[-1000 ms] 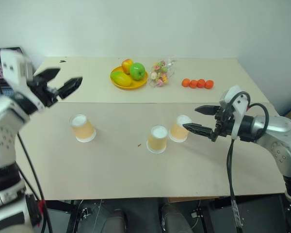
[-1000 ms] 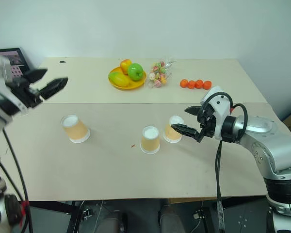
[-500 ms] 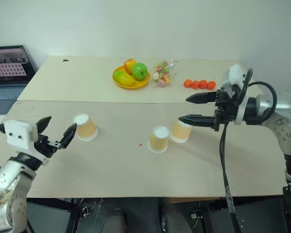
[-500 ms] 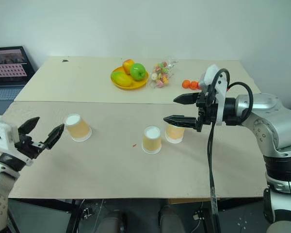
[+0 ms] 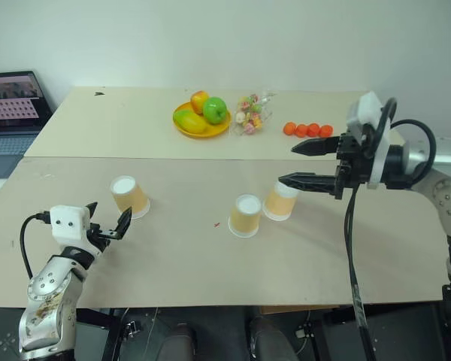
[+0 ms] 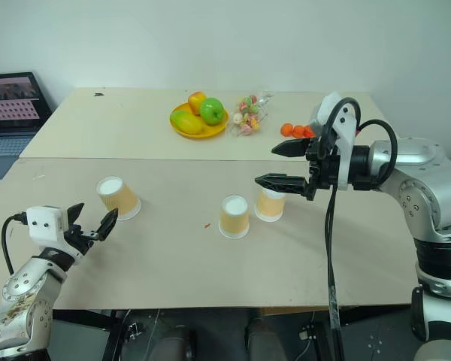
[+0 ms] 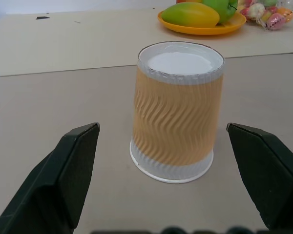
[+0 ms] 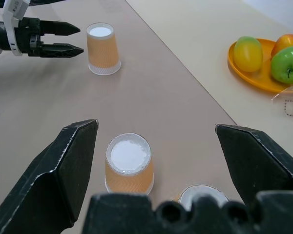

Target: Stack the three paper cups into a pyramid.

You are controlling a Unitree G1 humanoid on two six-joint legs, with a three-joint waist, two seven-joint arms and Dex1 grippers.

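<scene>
I have the left pincer [image 5: 106, 228] low over the desk [image 5: 210, 263], level, jaws spread wide and holding nothing, aimed at the left cup [image 5: 130, 197], which stands upside down just ahead of the fingertips. In the left wrist view that cup [image 7: 178, 111] sits squarely between my two fingers [image 7: 73, 170] but beyond them, so I judge the line is good for a side grasp once I push forward.

The middle cup [image 5: 246, 215] and the right cup [image 5: 281, 201] stand inverted just beside each other near the desk's centre. To my eye they make the base row, and the left cup, well apart from them, is the one to go on top. Nothing is stacked yet.

The right pincer [image 5: 301, 162] hangs above the right cup, also wide and empty. I read it as parked clear so the left arm can bring its cup in.

At the back of the desk are a yellow plate [image 5: 201, 129] of fruit, a clear bag of sweets [image 5: 250, 115] and a row of small orange fruits [image 5: 307, 129], all away from the working area. A laptop [image 5: 12, 101] sits off the left edge; its screen is lit but too small to read. I see no brand or writing on the cups, just a wavy embossed pattern.
</scene>
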